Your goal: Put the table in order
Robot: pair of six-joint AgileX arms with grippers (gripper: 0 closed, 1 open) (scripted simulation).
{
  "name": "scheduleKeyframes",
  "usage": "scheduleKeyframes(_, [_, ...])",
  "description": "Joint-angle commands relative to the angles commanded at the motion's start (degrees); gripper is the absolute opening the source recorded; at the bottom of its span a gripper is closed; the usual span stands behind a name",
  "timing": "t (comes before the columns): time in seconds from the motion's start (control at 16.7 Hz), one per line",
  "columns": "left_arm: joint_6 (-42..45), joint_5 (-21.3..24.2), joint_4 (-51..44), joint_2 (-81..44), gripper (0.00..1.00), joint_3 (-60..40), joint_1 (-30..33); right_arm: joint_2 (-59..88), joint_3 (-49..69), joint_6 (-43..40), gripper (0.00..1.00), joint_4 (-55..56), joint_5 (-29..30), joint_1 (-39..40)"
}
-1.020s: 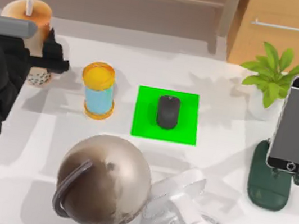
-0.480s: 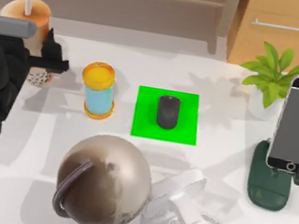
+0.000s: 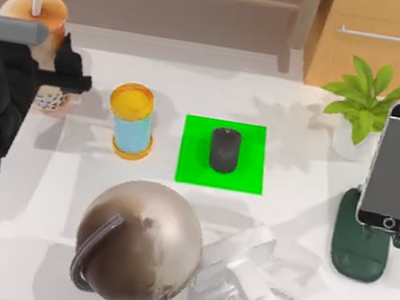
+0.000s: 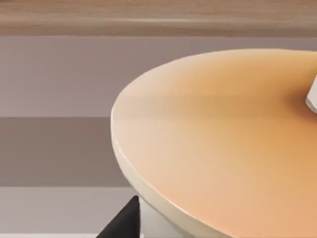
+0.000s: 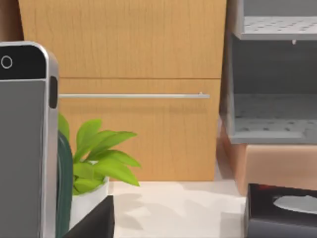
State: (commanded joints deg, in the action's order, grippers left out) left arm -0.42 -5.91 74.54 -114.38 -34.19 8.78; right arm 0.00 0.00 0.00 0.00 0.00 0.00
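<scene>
Left gripper [image 3: 62,82] is closed on the bubble-tea cup [image 3: 41,26], which has risen and shifted toward the bench's [image 3: 295,173] far left edge over the last second; judged as removal under way. The bench lies beneath the gripper. Right gripper: state cannot be told. No legible labels.
</scene>
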Motion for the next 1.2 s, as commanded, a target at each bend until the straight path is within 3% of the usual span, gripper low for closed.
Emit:
scheduleKeyframes(0.6, [-1.89, 1.45, -2.57, 5.84, 0.00, -3.68, 2.66, 0.00, 0.00, 0.00, 1.00, 0.00, 0.00, 0.00])
scheduleKeyframes(1.2, [-5.19, 1.29, -25.84, 14.44, 0.00, -22.93, 4.76, 0.00, 0.00, 0.00, 1.00, 0.00, 0.00, 0.00])
